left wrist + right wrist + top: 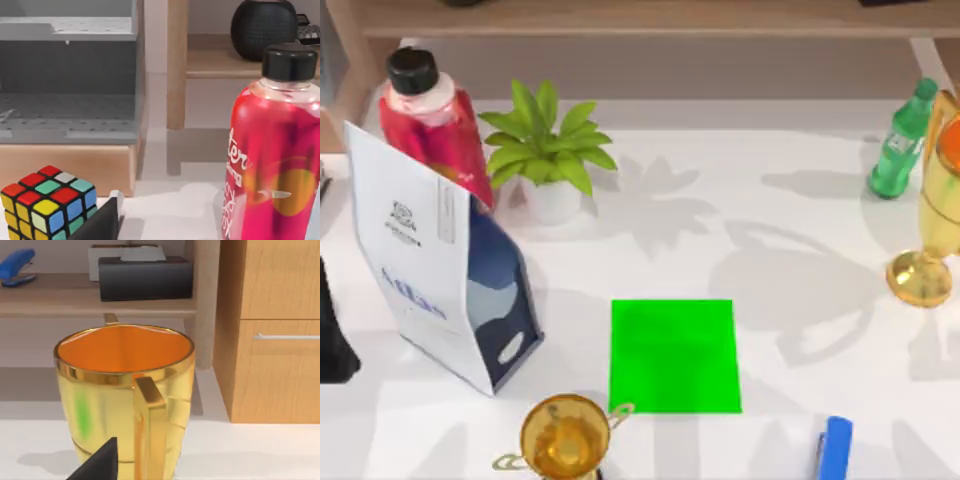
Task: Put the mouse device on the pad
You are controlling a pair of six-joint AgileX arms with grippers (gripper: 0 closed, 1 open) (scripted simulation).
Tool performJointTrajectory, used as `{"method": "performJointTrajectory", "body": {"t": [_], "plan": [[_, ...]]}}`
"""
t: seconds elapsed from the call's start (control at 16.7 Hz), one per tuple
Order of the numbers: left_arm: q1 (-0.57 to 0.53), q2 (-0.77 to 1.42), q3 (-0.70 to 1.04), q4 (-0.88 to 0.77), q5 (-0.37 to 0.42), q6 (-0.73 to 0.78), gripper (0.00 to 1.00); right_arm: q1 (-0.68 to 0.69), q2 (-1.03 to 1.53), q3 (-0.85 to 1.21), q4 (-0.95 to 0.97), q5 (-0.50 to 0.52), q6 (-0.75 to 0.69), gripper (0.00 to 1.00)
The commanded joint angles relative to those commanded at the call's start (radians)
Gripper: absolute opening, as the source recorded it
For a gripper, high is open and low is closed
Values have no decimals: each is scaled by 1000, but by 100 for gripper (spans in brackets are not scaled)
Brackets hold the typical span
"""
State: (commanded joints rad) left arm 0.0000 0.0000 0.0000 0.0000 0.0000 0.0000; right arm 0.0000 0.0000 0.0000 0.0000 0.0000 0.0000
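Parked well left of the pad (674,356) by a red bottle (272,165): left gripper (102,222); well right of it, facing a gold cup (125,395): right gripper (97,462). Cannot tell parted or closed for either. Flat on the white table (790,200), plain bright green, square, unmarked, nothing on top.

The scene was bright and evenly lit. On the white table (770,340) lay soft grey shadows, and the shadow of the potted plant (545,150) fell toward the top view's right. The red bottle (272,165) showed pale glare, the gold cup (125,400) a green reflection. Edges looked slightly soft.
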Motion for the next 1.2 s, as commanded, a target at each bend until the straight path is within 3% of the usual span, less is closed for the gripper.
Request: {"method": "performJointTrajectory", "body": {"t": [0.24, 0.48, 0.72, 1.2], "plan": [[8, 30, 30, -27, -1, 31, 100, 0, 0, 0, 0, 0, 0, 100], [42, 217, 204, -161, -2, 219, 100, 0, 0, 0, 0, 0, 0, 100], [84, 548, 449, -359, 1, 562, 100, 0, 0, 0, 0, 0, 0, 100], [172, 1365, 938, -788, 5, 1389, 100, 0, 0, 0, 0, 0, 0, 100]]}}
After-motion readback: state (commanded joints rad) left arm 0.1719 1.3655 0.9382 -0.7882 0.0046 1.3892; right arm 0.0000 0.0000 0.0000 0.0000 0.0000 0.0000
